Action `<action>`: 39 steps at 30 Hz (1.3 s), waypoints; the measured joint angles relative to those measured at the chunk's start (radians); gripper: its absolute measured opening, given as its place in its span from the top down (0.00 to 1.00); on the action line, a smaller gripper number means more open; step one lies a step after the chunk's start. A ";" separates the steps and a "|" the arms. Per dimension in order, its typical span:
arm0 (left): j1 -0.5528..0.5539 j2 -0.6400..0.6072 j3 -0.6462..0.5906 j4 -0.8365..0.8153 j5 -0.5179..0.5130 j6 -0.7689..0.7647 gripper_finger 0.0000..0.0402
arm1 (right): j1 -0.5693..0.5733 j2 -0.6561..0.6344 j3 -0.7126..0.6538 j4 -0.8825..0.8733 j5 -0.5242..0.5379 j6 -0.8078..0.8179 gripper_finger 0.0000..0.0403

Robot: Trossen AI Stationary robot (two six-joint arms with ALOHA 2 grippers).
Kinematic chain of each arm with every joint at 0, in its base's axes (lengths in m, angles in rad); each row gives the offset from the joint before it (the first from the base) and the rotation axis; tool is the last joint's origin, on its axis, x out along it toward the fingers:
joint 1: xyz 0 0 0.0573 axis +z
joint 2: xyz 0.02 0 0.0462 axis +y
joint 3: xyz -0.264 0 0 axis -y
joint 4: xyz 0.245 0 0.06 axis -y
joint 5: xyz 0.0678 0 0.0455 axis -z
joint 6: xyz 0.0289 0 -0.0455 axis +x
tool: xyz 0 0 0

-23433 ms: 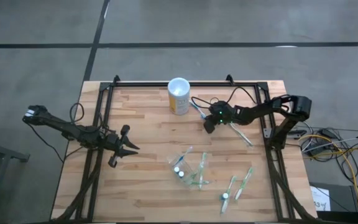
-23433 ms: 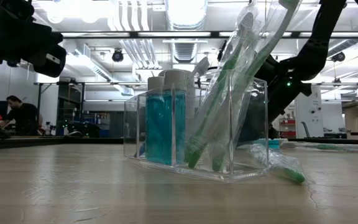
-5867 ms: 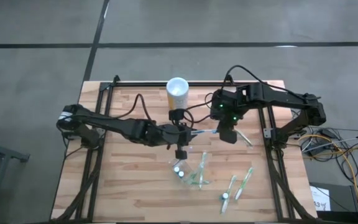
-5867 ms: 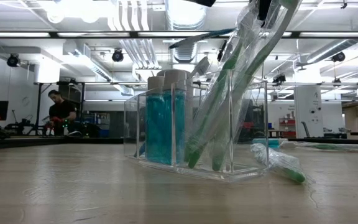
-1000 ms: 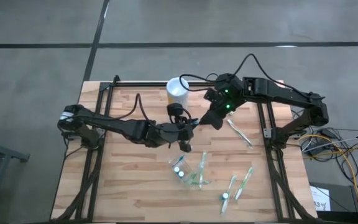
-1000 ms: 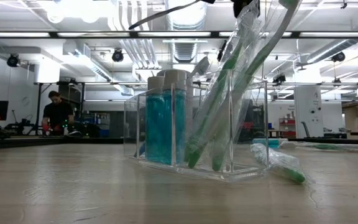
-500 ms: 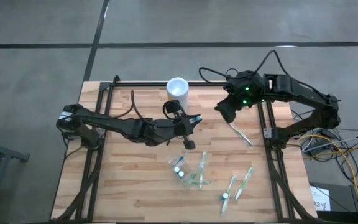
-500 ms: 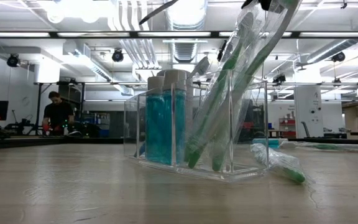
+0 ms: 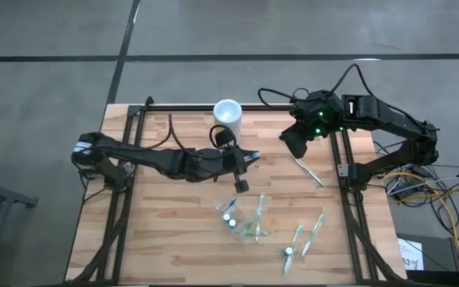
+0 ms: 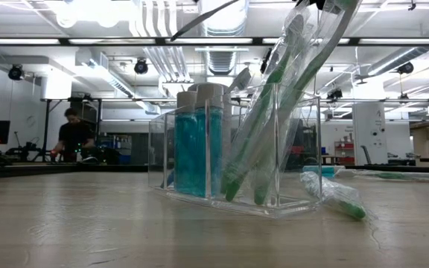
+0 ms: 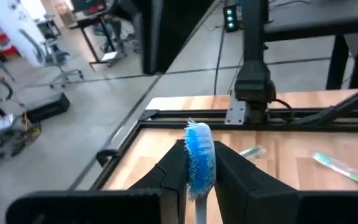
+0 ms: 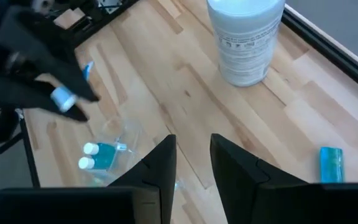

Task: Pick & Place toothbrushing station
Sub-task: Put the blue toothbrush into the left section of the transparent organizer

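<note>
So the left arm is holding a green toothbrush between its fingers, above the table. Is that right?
Not quite: the toothbrush in the left gripper has blue bristles, not green, as the left wrist view shows. The fingers are shut on it, above the table.

You get one overhead view straight down, one level with the table (image 9: 174, 231) and close behind the clear holder (image 10: 237, 149), both wrist views sharing it

You have a white tub with a yellow patch on its label near the table's (image 9: 166, 239) far edge, wrapped green toothbrushes (image 9: 303, 241) lying loose on the wood near the front right, another (image 9: 307, 171) by the right rail, and a person (image 10: 73, 136) working far back in the room
</note>
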 joint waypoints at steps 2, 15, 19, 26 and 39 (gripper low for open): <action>0.005 -0.008 -0.033 0.032 0.003 -0.023 0.86 | 0.000 0.000 0.000 -0.001 0.004 0.000 0.77; 0.026 -0.137 -0.405 0.536 0.165 -0.036 0.86 | 0.000 -0.002 -0.004 -0.075 0.052 0.000 0.80; 0.026 -0.182 -0.532 0.677 0.209 -0.085 0.86 | 0.000 -0.002 -0.006 -0.074 0.052 0.000 0.81; 0.025 -0.186 -0.709 1.045 0.412 -0.199 0.86 | 0.000 -0.001 -0.017 -0.072 0.107 0.000 0.82; 0.026 -0.182 -0.853 1.286 0.543 -0.238 0.86 | 0.000 0.000 -0.052 -0.027 0.107 0.005 0.83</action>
